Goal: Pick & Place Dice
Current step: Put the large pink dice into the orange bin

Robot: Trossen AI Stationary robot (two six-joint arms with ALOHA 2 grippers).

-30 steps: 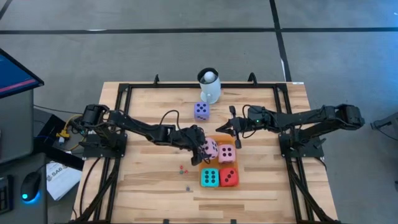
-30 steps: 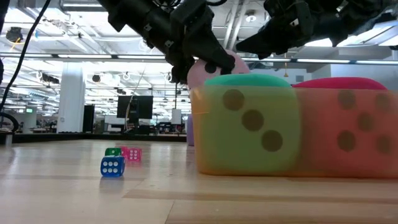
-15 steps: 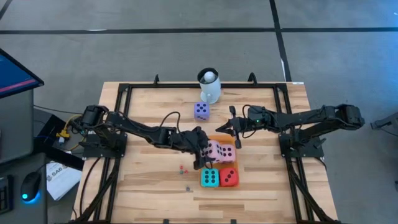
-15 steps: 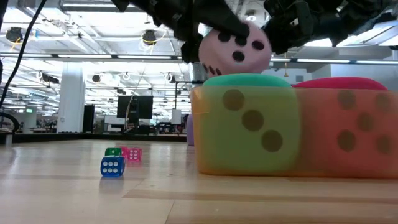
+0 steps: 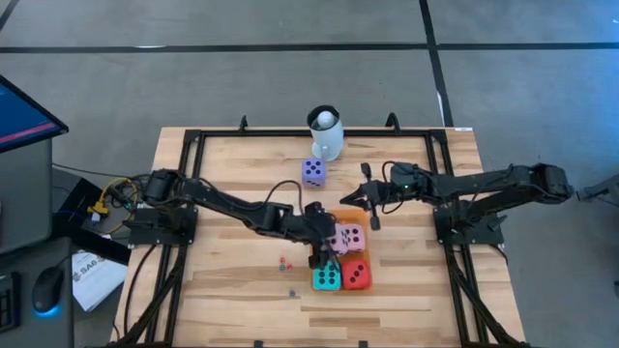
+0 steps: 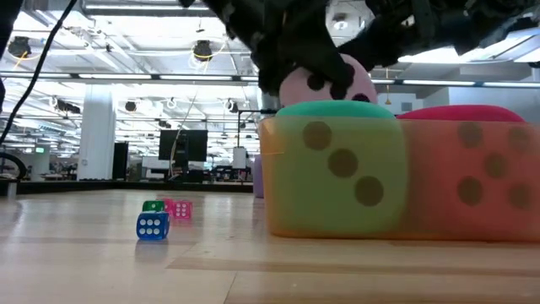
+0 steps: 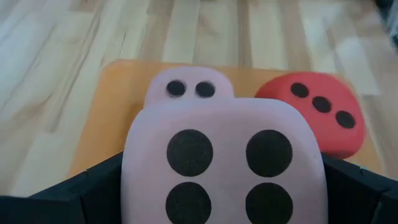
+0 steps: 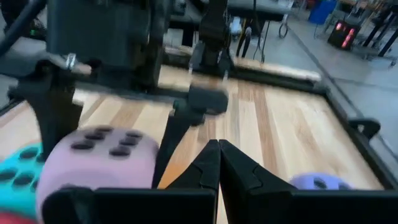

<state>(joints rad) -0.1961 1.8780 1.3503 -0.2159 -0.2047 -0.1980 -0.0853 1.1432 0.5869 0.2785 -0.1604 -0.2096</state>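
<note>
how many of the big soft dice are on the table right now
5. Purple die near the mug; teal and red side by side at the mat's front; one pink behind the red; another pink held in the left end effector.

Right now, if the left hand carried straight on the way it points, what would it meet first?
The left hand, shut on a pink die, points at the second pink die on the orange mat. That die probably comes first; depth is unclear.
</note>
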